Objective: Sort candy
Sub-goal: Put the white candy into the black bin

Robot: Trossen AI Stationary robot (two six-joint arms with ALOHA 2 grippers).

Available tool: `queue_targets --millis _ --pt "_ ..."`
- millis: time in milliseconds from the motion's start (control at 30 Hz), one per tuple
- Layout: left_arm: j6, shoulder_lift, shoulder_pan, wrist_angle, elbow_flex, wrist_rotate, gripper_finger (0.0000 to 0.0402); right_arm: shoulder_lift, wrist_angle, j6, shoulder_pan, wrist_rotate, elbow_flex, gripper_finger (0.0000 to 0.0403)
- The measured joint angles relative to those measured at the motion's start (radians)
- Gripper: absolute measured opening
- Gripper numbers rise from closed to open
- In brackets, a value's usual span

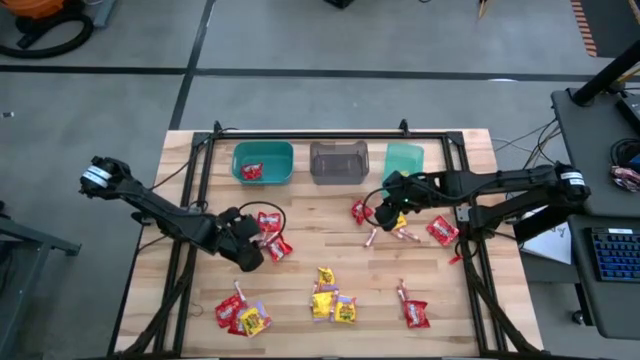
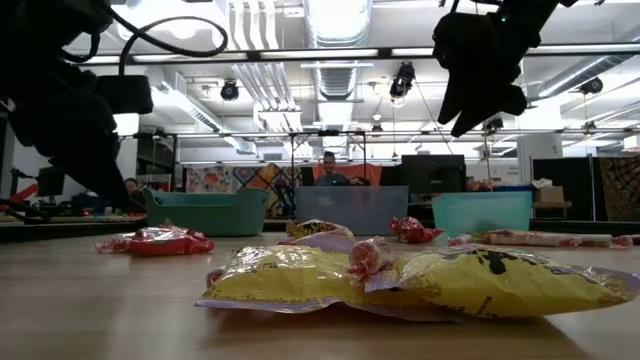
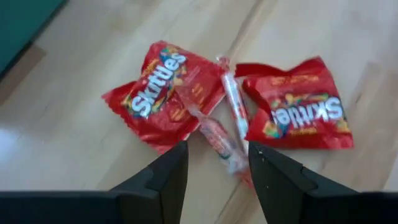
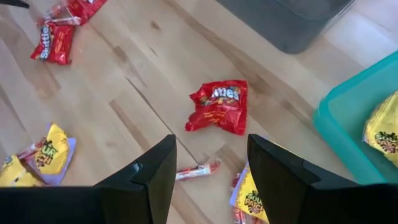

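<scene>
1. Left claw [image 3: 214, 171]: fingers apart, nothing between them. It hangs low over the table [image 1: 300, 330], left of centre, just above a small cluster of candy.
2. That cluster: two red packets [image 3: 163, 93] [image 3: 295, 106] lying flat, with two thin pinkish sticks [image 3: 214, 134] between them. One stick lies partly on the first packet. The near stick ends sit right in front of the gap between the fingers.
3. Right claw [image 4: 208, 168]: fingers apart, empty. It hangs above the table's right half, in front of the green bin [image 1: 404, 158].
4. Under the right claw: one crumpled red packet [image 4: 219, 106] lies ahead of the fingers, a pink stick [image 4: 196, 170] lies near the gap between them, and a yellow packet [image 4: 255, 193] lies beside the stick.
5. Bins, back row: teal bin [image 1: 263, 163] holds one red packet [image 1: 252, 171]; grey bin [image 1: 339, 162] in the middle, contents not discernible; the green bin shows a yellow packet [image 4: 382, 130] inside in the right wrist view.
6. Rest of the candy is loose on the table: a red and yellow pile [image 1: 242, 314] at front left, yellow packets [image 1: 330, 300] at front centre, a red packet and a thin stick at front right, one red packet [image 1: 442, 231] at the right edge.
7. Wrappers are shiny and crinkled; the red ones carry white lettering.
</scene>
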Motion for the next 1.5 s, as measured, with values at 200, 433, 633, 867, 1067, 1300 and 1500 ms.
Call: queue_targets --millis 200,433,633,867,1067,1300,1500 --pt "-0.003 0.002 0.017 0.208 -0.080 -0.021 0.0150 0.000 0.001 0.000 0.000 0.025 0.000 0.0186" --pt "-0.072 0.005 0.026 0.237 -0.138 -0.054 0.0150 0.000 0.001 0.002 0.000 0.025 0.000 0.0186" --pt "-0.088 0.015 0.026 0.270 -0.149 -0.054 0.0150 0.000 0.001 0.002 0.000 0.025 0.000 0.0186" --pt "-0.108 0.088 0.025 0.289 -0.150 -0.032 0.0146 0.000 0.001 0.001 0.000 0.025 0.000 0.0186" --pt "-0.113 0.145 0.025 0.297 -0.135 -0.027 0.0106 0.000 0.000 0.001 0.000 0.025 0.000 0.0186" --pt "-0.095 0.131 0.026 0.227 -0.096 0.037 0.0016 0.000 0.000 0.000 0.000 0.025 0.000 0.0186" --pt "-0.090 0.065 0.025 0.040 -0.026 0.090 0.0028 0.000 0.000 0.000 0.000 0.024 -0.001 0.0186"
